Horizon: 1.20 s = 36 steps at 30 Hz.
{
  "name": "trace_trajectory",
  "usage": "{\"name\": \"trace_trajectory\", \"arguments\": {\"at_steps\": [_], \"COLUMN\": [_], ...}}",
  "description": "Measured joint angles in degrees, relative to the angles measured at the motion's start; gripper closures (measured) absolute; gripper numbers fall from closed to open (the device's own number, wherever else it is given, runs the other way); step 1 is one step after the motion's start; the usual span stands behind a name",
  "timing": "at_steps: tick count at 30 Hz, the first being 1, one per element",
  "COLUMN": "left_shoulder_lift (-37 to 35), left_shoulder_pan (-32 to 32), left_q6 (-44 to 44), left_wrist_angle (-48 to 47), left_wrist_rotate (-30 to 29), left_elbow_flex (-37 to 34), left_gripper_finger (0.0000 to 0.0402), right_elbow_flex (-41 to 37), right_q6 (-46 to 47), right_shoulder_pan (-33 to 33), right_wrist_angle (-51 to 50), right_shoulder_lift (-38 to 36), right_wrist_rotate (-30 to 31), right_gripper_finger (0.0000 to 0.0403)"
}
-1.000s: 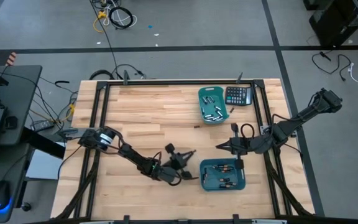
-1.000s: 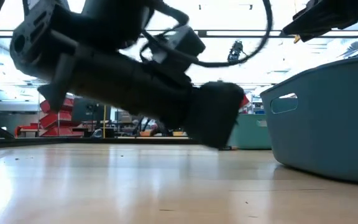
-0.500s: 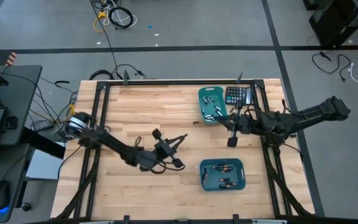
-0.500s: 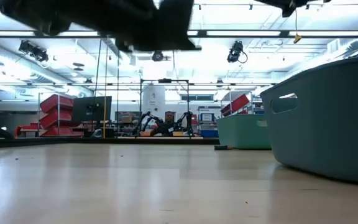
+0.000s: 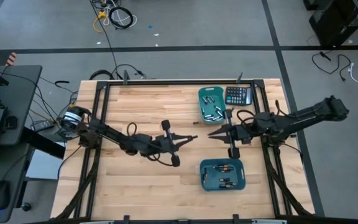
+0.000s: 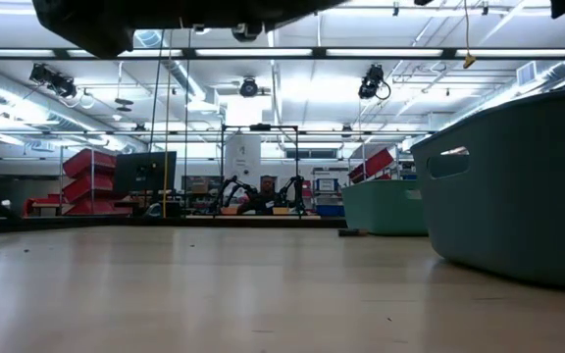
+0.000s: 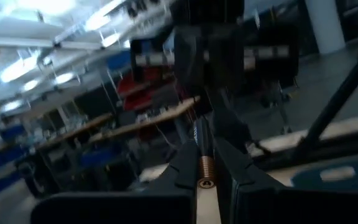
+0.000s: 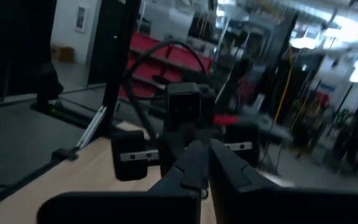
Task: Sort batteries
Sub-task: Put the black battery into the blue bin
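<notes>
1. Teal bins hold the batteries. One bin [image 5: 213, 104] sits at the far right of the wooden table [image 5: 148, 106], just beside a black calculator [image 5: 237, 95]. The other bin [image 5: 223, 175] sits at the near right.
2. Small batteries [image 5: 211, 112] lie in the far bin, and more batteries [image 5: 222, 182] lie in the near bin. None can be seen loose on the table, apart from one tiny dark speck [image 5: 195, 126] to the left of the far bin. It is too small to name.
3. Both arms are lifted up over the middle of the table, tips pointing at each other. The left gripper [image 5: 193, 136] has its jaws together, and a small gold-coloured thing shows between its fingers in its wrist view. It could be a battery, but I cannot be sure.
4. The right gripper [image 5: 211, 133] is just across from it. Its jaws look pressed together, with nothing seen in them.
5. My guess is that the step in hand is passing a piece from one arm to the other, or carrying it to a bin.
6. Next, the right jaws would need to open before they can take anything.
</notes>
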Motion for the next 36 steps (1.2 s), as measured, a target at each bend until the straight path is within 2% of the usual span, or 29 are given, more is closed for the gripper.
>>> {"name": "trace_trajectory", "arguments": {"at_steps": [5, 10, 16, 20, 29, 36], "left_shoulder_lift": [0.00, -0.02, 0.00, 0.00, -0.01, -0.02], "left_shoulder_pan": [1.90, 5.13, 7.95, 9.51, 10.31, 10.33], "left_q6": [3.42, 4.67, 4.85, 4.82, 4.52, 4.41], "left_wrist_angle": [7.07, 8.90, 11.91, 13.17, 12.74, 12.61], "left_wrist_rotate": [6.77, 12.54, 23.78, 29.22, 28.56, 27.55], "left_elbow_flex": [0.02, 0.02, 0.02, 0.04, 0.07, 0.07], "left_gripper_finger": [0.0383, 0.0383, 0.0382, 0.0382, 0.0382, 0.0382], "right_elbow_flex": [0.00, 0.00, 0.02, 0.02, 0.02, 0.00], "right_q6": [-3.43, -8.42, -9.18, -8.30, -5.78, -6.07], "right_shoulder_pan": [-0.17, -0.60, -2.68, -4.11, -6.58, -6.62], "right_wrist_angle": [9.45, 21.82, 29.81, 33.39, 38.63, 40.40], "right_shoulder_lift": [5.96, 12.69, 17.14, 19.45, 23.48, 23.47], "right_wrist_rotate": [0.01, 0.03, -0.02, -4.50, -7.40, -9.78], "right_gripper_finger": [0.0348, 0.0301, 0.0257, 0.0246, 0.0260, 0.0278]}}
